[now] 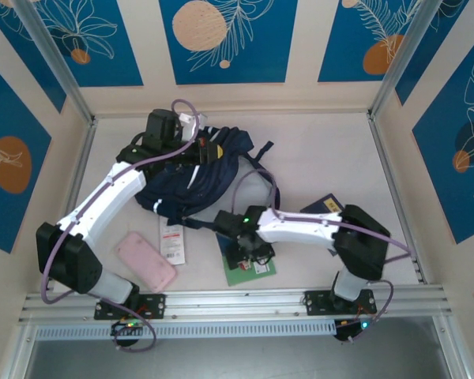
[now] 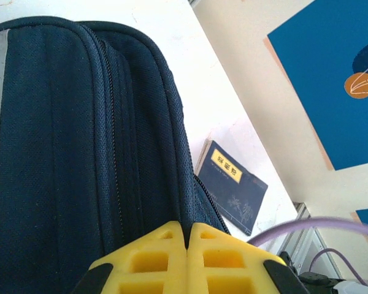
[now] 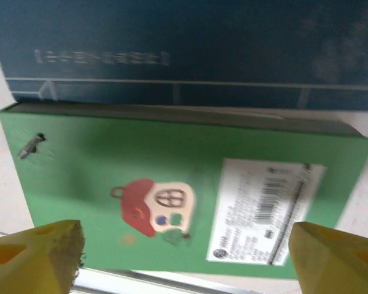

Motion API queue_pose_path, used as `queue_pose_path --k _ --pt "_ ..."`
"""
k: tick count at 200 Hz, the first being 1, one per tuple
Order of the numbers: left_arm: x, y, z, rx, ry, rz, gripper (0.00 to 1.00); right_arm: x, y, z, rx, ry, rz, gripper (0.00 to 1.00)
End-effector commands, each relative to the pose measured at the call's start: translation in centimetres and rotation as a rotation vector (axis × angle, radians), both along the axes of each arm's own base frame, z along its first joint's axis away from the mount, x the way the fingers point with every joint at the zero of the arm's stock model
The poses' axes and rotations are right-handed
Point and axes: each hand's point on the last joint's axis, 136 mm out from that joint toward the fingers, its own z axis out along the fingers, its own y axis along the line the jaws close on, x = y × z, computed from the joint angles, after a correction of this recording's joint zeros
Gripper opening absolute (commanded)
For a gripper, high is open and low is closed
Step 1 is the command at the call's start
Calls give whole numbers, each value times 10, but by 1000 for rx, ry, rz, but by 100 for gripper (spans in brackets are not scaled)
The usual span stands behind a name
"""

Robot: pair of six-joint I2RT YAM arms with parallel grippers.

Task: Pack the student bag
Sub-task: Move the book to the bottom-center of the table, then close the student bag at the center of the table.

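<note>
White left arm (image 1: 103,197) reaches toward 1 o'clock; its yellow two-finger left gripper (image 2: 187,248) has fingers pressed together. White right arm (image 1: 300,227) stretches toward 9 o'clock; yellow right gripper (image 3: 187,245) faces down, jaws wide apart.

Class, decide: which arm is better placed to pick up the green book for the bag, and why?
Right. The right gripper hangs open over the green book; the left gripper is shut on the student bag.
</note>
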Motion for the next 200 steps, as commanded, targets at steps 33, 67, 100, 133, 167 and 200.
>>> queue_pose_path --k 33,67,100,133,167,200 --pt "0 0 20 -31 -78 0 0 -10 27 -4 -79 -11 79 100" --pt "0 0 19 -26 -74 2 0 -9 10 -18 -168 -6 60 98" --pt "0 0 18 -26 -72 0 0 0 -22 -30 -247 -5 -8 97" --pt "3 0 9 -4 -56 3 0 14 -39 -32 -191 -2 -111 96" --pt "1 -12 -13 68 -28 -24 0 19 2 0 176 -25 -55 97" --pt "0 -29 -52 153 46 -56 0 35 -19 32 424 -56 -183 98"
